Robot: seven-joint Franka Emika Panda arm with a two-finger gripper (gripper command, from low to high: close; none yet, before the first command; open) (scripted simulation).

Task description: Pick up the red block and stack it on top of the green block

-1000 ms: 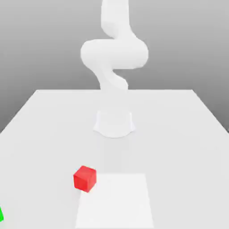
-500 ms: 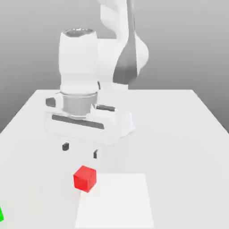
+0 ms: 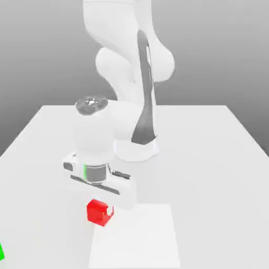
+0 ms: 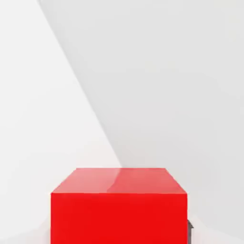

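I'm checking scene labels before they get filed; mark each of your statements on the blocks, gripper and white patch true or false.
1. The gripper is down at the red block. True.
2. The green block already sits under the red block. False: it lies apart, at the exterior view's left edge.
3. The white patch lies on the table. True.
4. The red block is at the exterior view's right edge. False: it is left of centre, by the patch's corner.

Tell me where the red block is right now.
The red block sits in the exterior view, left of centre, directly below the gripper's body and at the far left corner of the white square.
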